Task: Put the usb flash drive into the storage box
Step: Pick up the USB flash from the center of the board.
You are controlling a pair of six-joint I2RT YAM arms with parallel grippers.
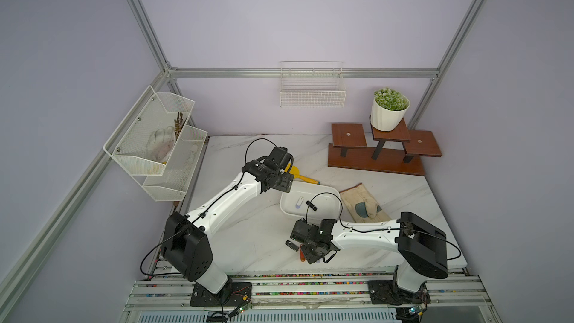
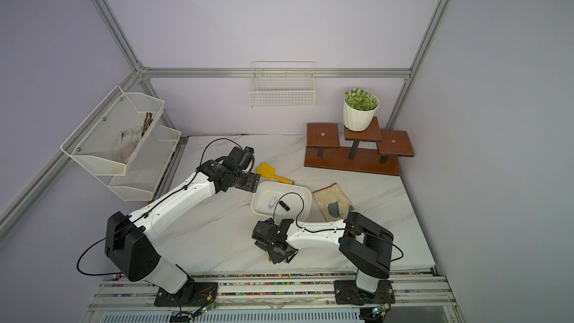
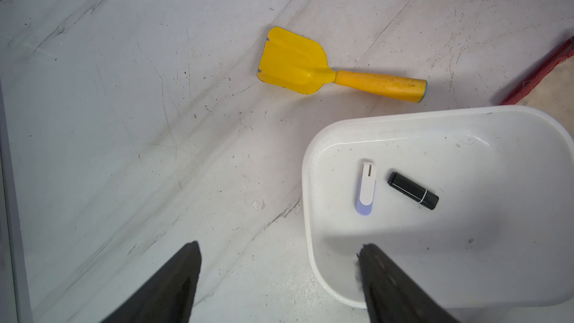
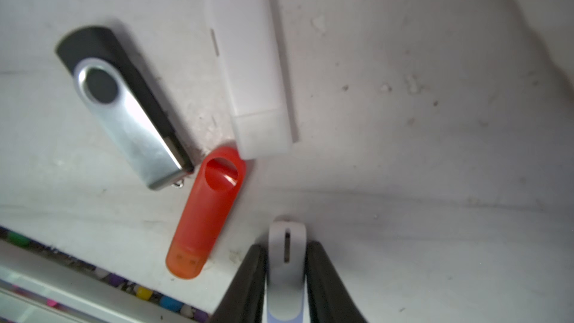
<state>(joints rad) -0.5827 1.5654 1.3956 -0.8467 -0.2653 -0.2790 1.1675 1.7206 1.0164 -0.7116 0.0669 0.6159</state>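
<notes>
In the right wrist view my right gripper (image 4: 286, 245) is shut on a white and lavender usb flash drive (image 4: 287, 262), low by the table's front edge. Beside it lie an orange drive (image 4: 208, 209), a black and silver swivel drive (image 4: 124, 104) and a white drive (image 4: 251, 66). The white storage box (image 1: 332, 195) sits mid-table, beyond the right gripper (image 1: 306, 251). It holds a white and lavender drive (image 3: 366, 187) and a black drive (image 3: 413, 191). My left gripper (image 3: 279, 245) hangs open and empty over the box's left rim (image 3: 306, 181).
A yellow toy shovel (image 3: 295, 63) lies just behind the box. A work glove (image 1: 363, 203) lies to its right. A wooden stand (image 1: 382, 153) with a potted plant (image 1: 389, 110) is at the back right. Wire baskets hang on the left wall (image 1: 152, 141) and back wall (image 1: 312, 88).
</notes>
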